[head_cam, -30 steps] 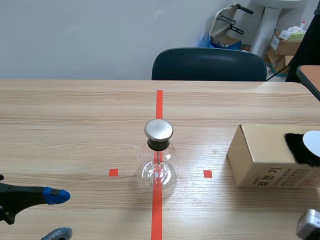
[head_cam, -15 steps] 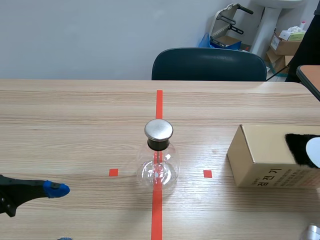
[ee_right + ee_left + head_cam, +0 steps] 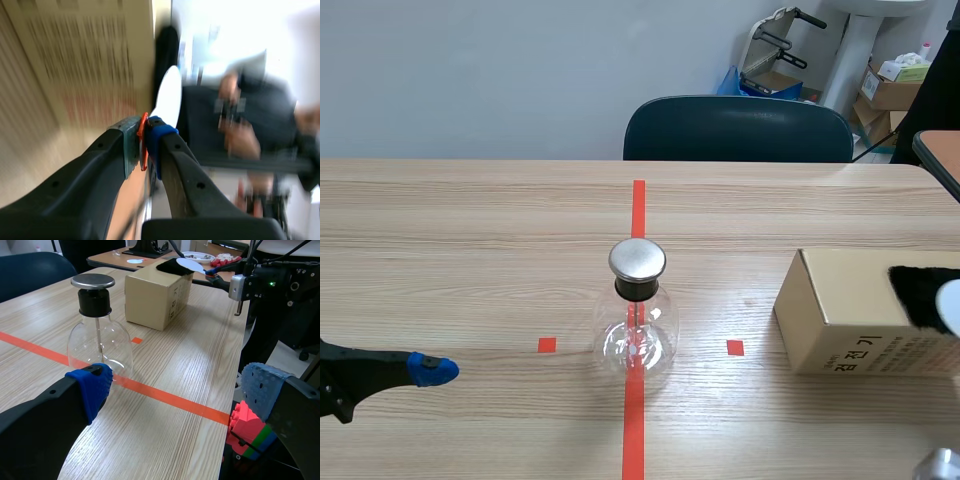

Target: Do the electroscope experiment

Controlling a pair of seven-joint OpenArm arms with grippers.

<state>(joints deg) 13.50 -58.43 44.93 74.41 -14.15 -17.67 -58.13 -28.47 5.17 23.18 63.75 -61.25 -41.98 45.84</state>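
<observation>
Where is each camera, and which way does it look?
Scene view: between the arms, looking across the table at the flask and box; the left arm shows.
Left wrist view: on the left arm, past its open end effector, toward the flask and box.
Right wrist view: on the right arm, past its end effector, shut on a white disc, toward the box.
All three share the box.

Open wood on my left, box and fur blocking my right.
My left pincer (image 3: 175, 390), fingers spread wide, has bare table (image 3: 470, 230) between it and the glass flask (image 3: 636, 320), which stands on the red tape line. Past the flask is an open strip, then the cardboard box (image 3: 850, 310) topped with black fur (image 3: 918, 292) bars the way. My right pincer (image 3: 145, 142), clamped on the white disc (image 3: 167, 97), sits by that fur. Behind the flask, open wood runs to the chair (image 3: 738, 128).
</observation>
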